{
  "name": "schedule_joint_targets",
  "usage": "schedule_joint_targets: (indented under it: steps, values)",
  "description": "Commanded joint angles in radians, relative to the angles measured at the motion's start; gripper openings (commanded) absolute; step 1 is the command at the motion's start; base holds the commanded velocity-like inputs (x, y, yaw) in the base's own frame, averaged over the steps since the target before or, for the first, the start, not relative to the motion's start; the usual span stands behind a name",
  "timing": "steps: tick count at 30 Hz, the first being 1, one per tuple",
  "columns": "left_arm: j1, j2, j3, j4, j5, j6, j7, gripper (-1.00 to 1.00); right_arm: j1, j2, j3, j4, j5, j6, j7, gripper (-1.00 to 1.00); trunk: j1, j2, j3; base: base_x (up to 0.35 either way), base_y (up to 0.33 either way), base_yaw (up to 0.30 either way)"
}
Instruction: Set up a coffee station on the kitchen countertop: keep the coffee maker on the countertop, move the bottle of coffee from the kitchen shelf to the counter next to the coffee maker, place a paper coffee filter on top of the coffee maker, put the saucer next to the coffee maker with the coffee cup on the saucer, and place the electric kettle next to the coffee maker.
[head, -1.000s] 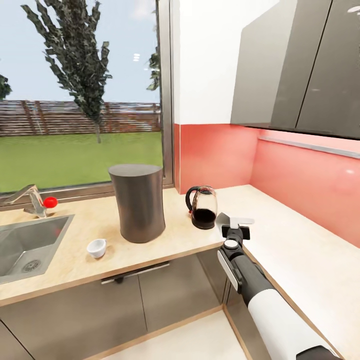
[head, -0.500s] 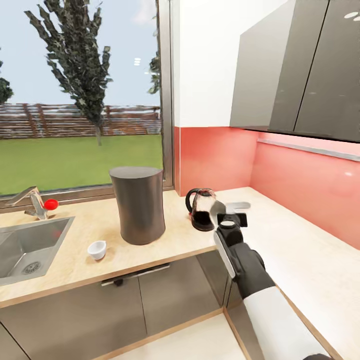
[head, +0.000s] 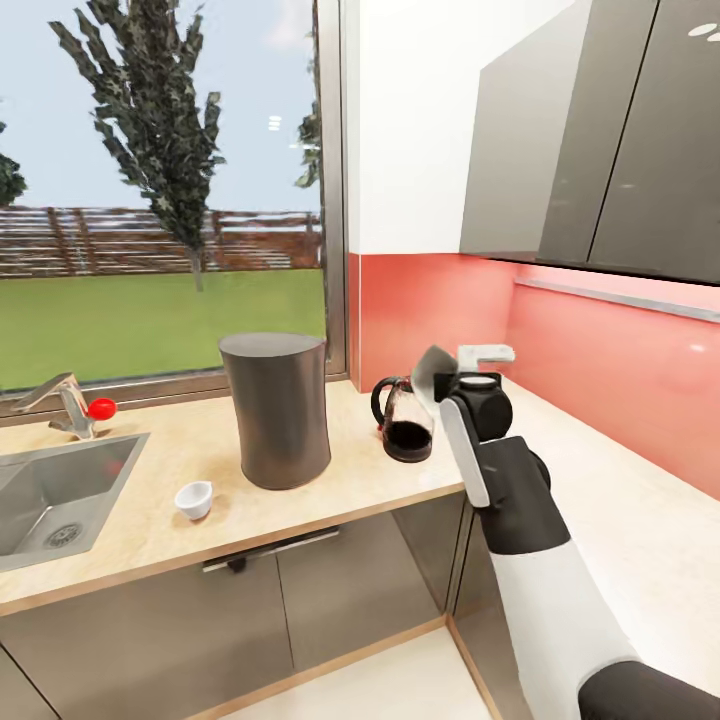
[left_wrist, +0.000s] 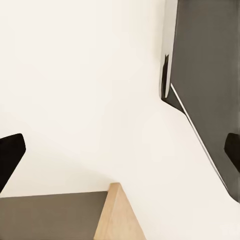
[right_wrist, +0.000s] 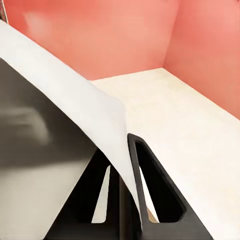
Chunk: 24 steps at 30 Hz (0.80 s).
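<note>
— Head view: right gripper (head: 455, 365) clamped on the paper filter (head: 432, 372), raised just above the kettle (head: 405, 418). Why raised?

— Probably to clear the coffee maker (head: 277, 407) top on the counter (head: 160, 478). Left gripper: cannot tell.

No text, label, brand or number is readable anywhere.

Countertop (head: 190, 470): pale beige, L-shaped, wood edge. Steel sink (head: 50, 500) set in at far left w/ tap. On it: coffee maker (head: 276, 408) upright mid; coffee cup (head: 194, 498) near its front-left; electric kettle (head: 403, 420) just right.
</note>
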Motion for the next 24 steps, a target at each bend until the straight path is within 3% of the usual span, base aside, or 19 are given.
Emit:
schedule_joint_targets:
  steps: [1, 2, 3, 8, 9, 10, 13, 14, 16, 18, 19, 20, 22, 24]
  values:
    - [0.000, 0.000, 0.001, 0.000, -0.003, 0.001, 0.002, 1.00, -0.001, 0.000, -0.001, -0.004, -0.014, 0.000, -0.011, -1.00, 0.000, 0.000, 0.000, 0.000, 0.000, 0.000]
    - [0.000, -0.003, 0.000, 0.000, -0.002, 0.001, 0.001, 1.00, -0.063, 0.006, -0.069, 0.034, -0.014, -0.001, -0.012, -1.00, 0.000, 0.000, 0.000, 0.000, 0.000, 0.000]
    - [0.000, -0.004, 0.000, -0.001, -0.002, 0.001, 0.001, 1.00, -0.091, 0.009, -0.080, 0.060, -0.014, -0.001, -0.012, -1.00, 0.000, 0.000, 0.000, 0.000, 0.000, 0.000]
    - [0.000, -0.004, 0.002, 0.000, -0.001, -0.014, 0.001, 1.00, -0.368, 0.009, -0.164, 0.404, -0.014, -0.001, -0.012, -1.00, 0.000, 0.000, 0.000, 0.000, 0.000, 0.000]
    - [0.000, -0.004, 0.002, 0.000, -0.001, -0.016, 0.001, 1.00, -0.400, 0.009, -0.171, 0.441, -0.014, -0.001, -0.012, -1.00, 0.000, 0.000, 0.000, 0.000, 0.000, 0.000]
    - [0.001, -0.004, 0.002, 0.000, -0.002, -0.024, 0.001, 1.00, -0.499, 0.009, -0.188, 0.553, -0.015, -0.001, -0.012, -1.00, 0.000, 0.000, 0.000, 0.000, 0.000, 0.000]
    - [0.001, -0.004, 0.002, 0.001, -0.002, -0.031, 0.001, 1.00, -0.688, 0.009, -0.201, 0.762, -0.015, -0.002, -0.012, -1.00, 0.000, 0.000, 0.000, 0.000, 0.000, 0.000]
    - [0.001, -0.005, 0.002, 0.001, -0.002, -0.032, 0.001, 1.00, -0.779, 0.009, -0.204, 0.856, -0.015, -0.002, -0.012, -1.00, 0.000, 0.000, 0.000, 0.000, 0.000, 0.000]
    - [0.001, -0.008, 0.002, 0.001, -0.002, -0.032, 0.001, 1.00, -0.864, 0.009, -0.209, 0.951, -0.016, -0.002, -0.012, -1.00, 0.000, 0.000, 0.000, 0.000, 0.000, 0.000]
    - [0.001, -0.011, 0.002, 0.001, -0.002, -0.033, 0.001, 1.00, -0.965, 0.009, -0.238, 1.073, -0.023, -0.003, -0.012, -1.00, 0.000, 0.000, 0.000, 0.000, 0.000, 0.000]
    - [0.001, -0.012, 0.002, 0.001, -0.002, -0.033, 0.001, 1.00, -0.987, 0.009, -0.250, 1.100, -0.028, -0.003, -0.012, -1.00, 0.000, 0.000, 0.000, 0.000, 0.000, 0.000]
    - [0.001, -0.013, 0.002, 0.001, -0.002, -0.032, 0.001, 1.00, -1.025, 0.009, -0.279, 1.150, -0.044, -0.003, -0.012, -1.00, 0.000, 0.000, 0.000, 0.000, 0.000, 0.000]
    - [0.002, -0.015, 0.003, 0.003, 0.001, -0.032, 0.001, 1.00, -1.142, 0.009, -0.412, 1.371, -0.154, -0.003, -0.013, -1.00, 0.000, 0.000, 0.000, 0.000, 0.000, 0.000]
    - [0.002, -0.016, 0.004, 0.005, 0.002, -0.032, 0.001, 1.00, -1.151, 0.009, -0.419, 1.399, -0.163, -0.002, -0.012, -1.00, 0.000, 0.000, 0.000, 0.000, 0.000, 0.000]
